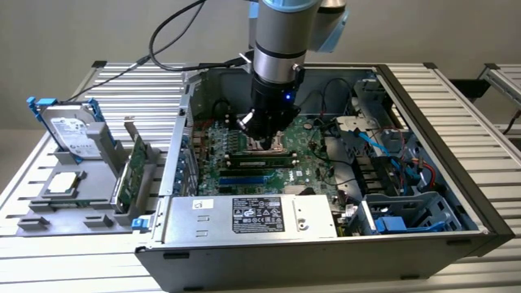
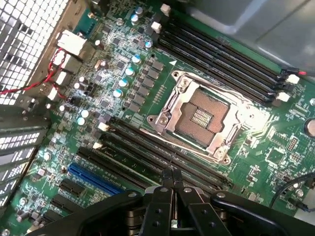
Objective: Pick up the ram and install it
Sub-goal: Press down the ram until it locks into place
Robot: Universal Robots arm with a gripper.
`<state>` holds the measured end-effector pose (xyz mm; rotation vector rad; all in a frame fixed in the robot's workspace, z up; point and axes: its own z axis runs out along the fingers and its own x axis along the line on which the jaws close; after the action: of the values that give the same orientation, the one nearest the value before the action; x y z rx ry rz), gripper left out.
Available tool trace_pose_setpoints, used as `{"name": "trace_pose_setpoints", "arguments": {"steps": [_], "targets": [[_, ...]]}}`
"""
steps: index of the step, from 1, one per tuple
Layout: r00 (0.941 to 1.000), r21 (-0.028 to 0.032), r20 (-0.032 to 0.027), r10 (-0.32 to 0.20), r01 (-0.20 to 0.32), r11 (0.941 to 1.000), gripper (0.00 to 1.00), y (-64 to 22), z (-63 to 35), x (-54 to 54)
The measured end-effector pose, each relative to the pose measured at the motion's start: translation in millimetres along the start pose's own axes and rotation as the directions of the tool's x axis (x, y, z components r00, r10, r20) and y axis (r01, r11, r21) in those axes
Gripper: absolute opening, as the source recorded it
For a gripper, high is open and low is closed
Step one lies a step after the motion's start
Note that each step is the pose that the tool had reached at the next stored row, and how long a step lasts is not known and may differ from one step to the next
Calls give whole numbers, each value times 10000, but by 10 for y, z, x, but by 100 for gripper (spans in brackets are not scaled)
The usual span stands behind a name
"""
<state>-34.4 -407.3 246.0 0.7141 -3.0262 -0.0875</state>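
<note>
The ram (image 1: 260, 162), a long narrow green stick with black chips, sits along the black memory slots (image 1: 248, 173) on the motherboard inside the open computer case (image 1: 456, 152). My gripper (image 1: 258, 141) hangs just above and behind it, beside the processor socket (image 2: 202, 118). In the wrist view the gripper (image 2: 172, 173) is shut, its two fingertips pressed together with nothing between them, right over the row of black slots (image 2: 147, 155). From that view I cannot make out the ram's thin top edge among the slots.
A grey holder (image 1: 49, 213) at the exterior view's left carries a silver hard drive with blue rails (image 1: 69, 131), a processor chip (image 1: 65, 183) and a green card with a metal bracket (image 1: 134, 165). The power supply (image 1: 252, 217), blue cables (image 1: 382, 152) and drive cage (image 1: 407, 213) crowd the case.
</note>
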Motion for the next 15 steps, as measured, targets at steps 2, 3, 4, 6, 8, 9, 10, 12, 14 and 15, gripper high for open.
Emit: {"name": "trace_pose_setpoints", "arguments": {"steps": [2, 3, 4, 6, 8, 9, 10, 12, 14, 15], "targets": [[9994, -6, 20, 333, -333, 9994, 11, 0, -1, 0], [9988, -9, 30, 492, -492, 9988, 11, 0, -1, 0], [9979, -13, 40, 650, -650, 9979, 11, 0, -1, 0], [9953, -20, 60, 970, -970, 9953, 11, 0, -1, 0], [9916, -29, 79, 1289, -1289, 9917, 11, 0, -2, 0], [9895, -31, 87, 1446, -1445, 9895, 11, 0, -3, 0], [9870, -36, 97, 1602, -1602, 9871, 11, 0, -3, 0], [9814, -44, 115, 1918, -1918, 9814, 11, 0, -4, 0], [9748, -54, 134, 2227, -2227, 9749, 11, 0, -5, 0], [9712, -59, 142, 2380, -2379, 9713, 11, 0, -5, 0]]}}
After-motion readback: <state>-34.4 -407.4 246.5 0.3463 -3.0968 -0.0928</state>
